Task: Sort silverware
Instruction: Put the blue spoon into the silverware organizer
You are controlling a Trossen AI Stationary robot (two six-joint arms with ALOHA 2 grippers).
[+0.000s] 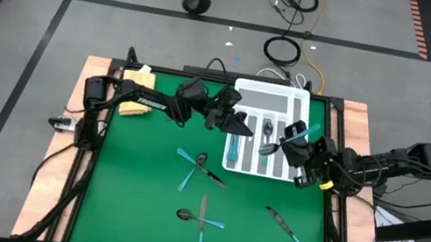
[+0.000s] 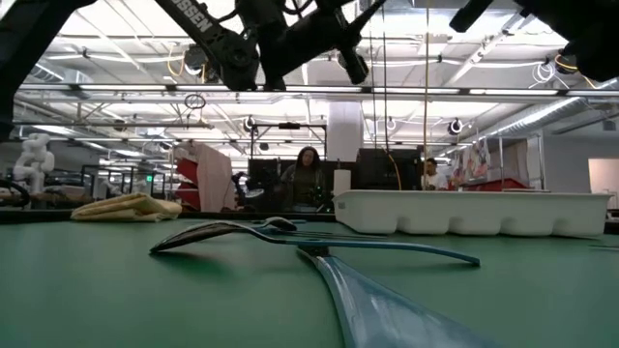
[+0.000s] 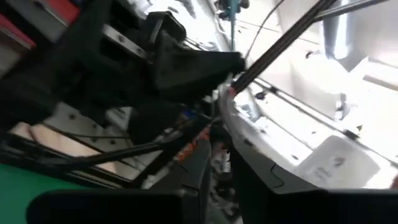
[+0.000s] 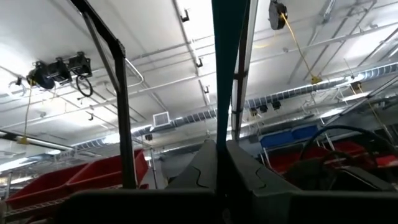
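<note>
Light-blue-handled silverware lies loose on the green mat: a crossed pair (image 1: 198,168), a crossed pair near the front edge (image 1: 202,219) and a single piece (image 1: 289,231). More pieces lie in the white tray (image 1: 250,86), among them a blue handle (image 1: 233,148) in its left compartment. My right gripper (image 1: 296,146) hovers over the tray's right side, shut on one piece (image 1: 312,134). My left gripper (image 1: 237,125) hangs at the tray's left edge, fingers close together, holding nothing. In the low view several pieces (image 2: 242,232) lie in front of the tray (image 2: 474,213). My right gripper pinches a piece of silverware by its light-blue handle (image 4: 226,124) between the two fingers (image 4: 202,165). The handle runs on past the fingertips. The piece is lifted clear, above the tray's right compartments; its head end sticks out beside the gripper.
A folded yellow cloth (image 1: 139,79) lies at the mat's far left corner. The mat's near left corner and near right corner are bare green. Cables lie on the floor beyond the table. People sit far off in the room (image 2: 308,179).
</note>
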